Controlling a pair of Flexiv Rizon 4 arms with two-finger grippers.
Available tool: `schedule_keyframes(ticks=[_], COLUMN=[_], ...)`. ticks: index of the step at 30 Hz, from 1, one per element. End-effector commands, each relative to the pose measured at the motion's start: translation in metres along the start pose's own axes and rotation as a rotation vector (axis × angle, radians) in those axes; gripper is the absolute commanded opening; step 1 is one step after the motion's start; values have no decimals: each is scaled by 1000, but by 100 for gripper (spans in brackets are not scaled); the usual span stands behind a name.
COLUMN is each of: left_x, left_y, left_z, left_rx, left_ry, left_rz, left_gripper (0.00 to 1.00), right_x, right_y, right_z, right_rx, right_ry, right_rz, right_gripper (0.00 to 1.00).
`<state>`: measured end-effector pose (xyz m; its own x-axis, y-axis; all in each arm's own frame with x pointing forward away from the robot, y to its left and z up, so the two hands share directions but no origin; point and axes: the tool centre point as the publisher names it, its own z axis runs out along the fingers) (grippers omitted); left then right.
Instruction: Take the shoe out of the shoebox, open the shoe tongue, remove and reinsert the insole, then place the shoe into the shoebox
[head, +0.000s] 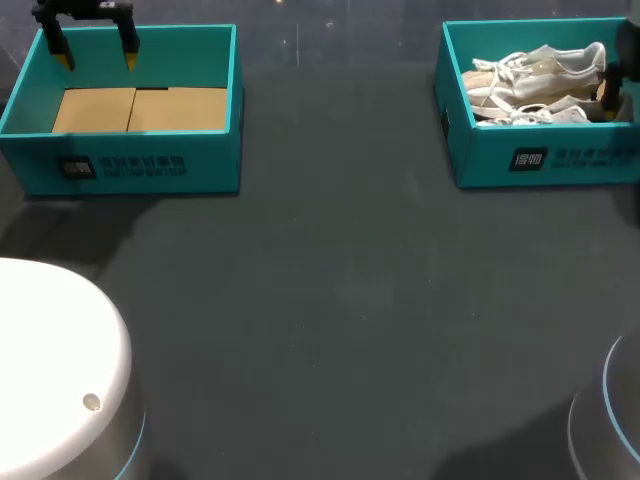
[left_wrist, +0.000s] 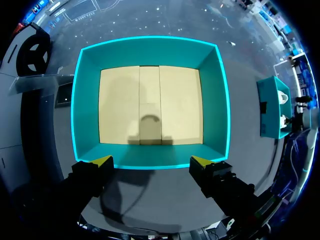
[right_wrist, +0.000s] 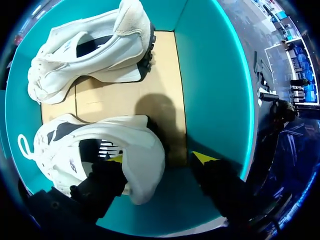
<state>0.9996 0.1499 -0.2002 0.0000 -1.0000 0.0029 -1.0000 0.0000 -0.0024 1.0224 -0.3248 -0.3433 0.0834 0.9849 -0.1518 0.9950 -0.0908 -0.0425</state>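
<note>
Dark counter (head: 340, 300), with two teal boxes at its back corners. The left box (head: 140, 165) has only its cardboard floor showing. The right box (head: 560, 160) holds two white shoes lying on their sides, so the task's shoe is not out yet.

In the right wrist view the far shoe (right_wrist: 95, 50) lies along the back wall and the near shoe (right_wrist: 130, 145) lies under my right hand (right_wrist: 159, 158). The near shoe's heel points toward the box's side wall (right_wrist: 215, 75).

The right hand is down inside the box with its fingers spread wide. One yellow tip is at the near shoe's collar opening and the other is out past the heel, by the wall. The heel sits between them, but the outer finger looks apart from it, so the hand is open and not gripping. I read this as lining up for a heel pinch, since the collar rim is the stiffest thing to grab and the lift stays clear of the laces.

My left hand (head: 97, 60) hangs over the left box's back wall. In its own view the spread tips (left_wrist: 151, 161) straddle the rim (left_wrist: 150, 42) and hold nothing. It is open and probably parked well apart from the shoes until the tongue and insole work needs a second hand.

Main risk: the wall crowds the outer finger, and the far shoe's laces lie close.
</note>
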Motion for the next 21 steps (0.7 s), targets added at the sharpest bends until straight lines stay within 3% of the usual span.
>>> schedule_keyframes(ticks=[1, 6, 8, 12, 13, 15, 21], left_x=[0, 0, 0, 0, 0, 0, 0], left_y=[0, 0, 0, 0, 0, 0, 0], left_z=[0, 0, 0, 0, 0, 0, 0], left_rx=[-1, -1, -1, -1, -1, -1, -1], left_ry=[-1, -1, -1, -1, -1, -1, -1], left_rz=[0, 0, 0, 0, 0, 0, 0], left_gripper=[100, 100, 100, 100, 100, 100, 100], right_x=[0, 4, 4, 6, 7, 7, 6], right_y=[-3, -3, -3, -5, -5, -7, -10], right_z=[6, 11, 13, 14, 14, 12, 8], right_rx=[-7, 4, 7, 14, 16, 16, 18], right_ry=[10, 8, 8, 8, 7, 4, -6], right_rz=[-2, -12, -14, -16, -16, -11, 4], right_gripper=[74, 66, 53, 41, 31, 0, 0])
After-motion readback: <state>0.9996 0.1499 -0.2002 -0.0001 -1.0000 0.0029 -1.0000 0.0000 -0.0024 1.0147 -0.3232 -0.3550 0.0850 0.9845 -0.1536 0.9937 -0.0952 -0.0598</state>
